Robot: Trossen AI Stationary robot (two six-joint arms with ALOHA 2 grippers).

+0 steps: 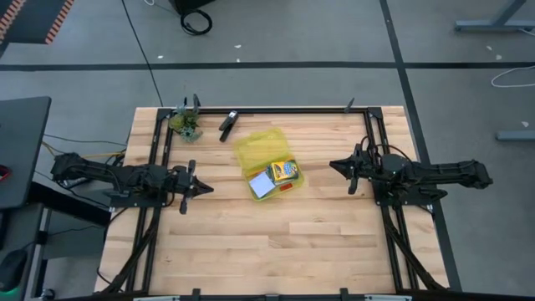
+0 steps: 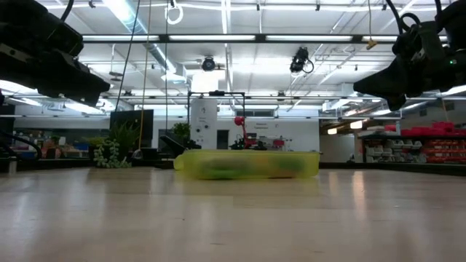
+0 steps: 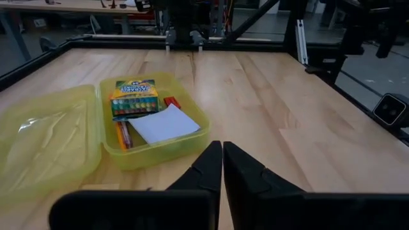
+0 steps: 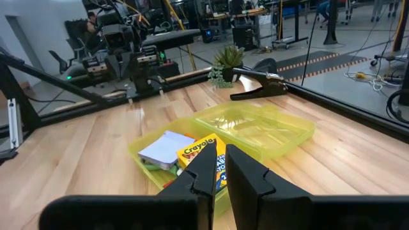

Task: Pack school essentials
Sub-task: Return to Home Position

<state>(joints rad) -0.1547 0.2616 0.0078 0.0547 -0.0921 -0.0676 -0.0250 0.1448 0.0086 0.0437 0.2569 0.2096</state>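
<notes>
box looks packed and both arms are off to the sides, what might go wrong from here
1. The yellow supply box has its lid lying open, so moving it may spill the contents.
2. The crayon box seems to sit up near rim height, so the lid may not shut cleanly.
3. The black clip lies close behind the lid and might get knocked.

The left gripper and right gripper wait on either side.

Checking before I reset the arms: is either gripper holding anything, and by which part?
Nothing is held. The left gripper and right gripper are both shut and empty, either side of the yellow box.
</notes>
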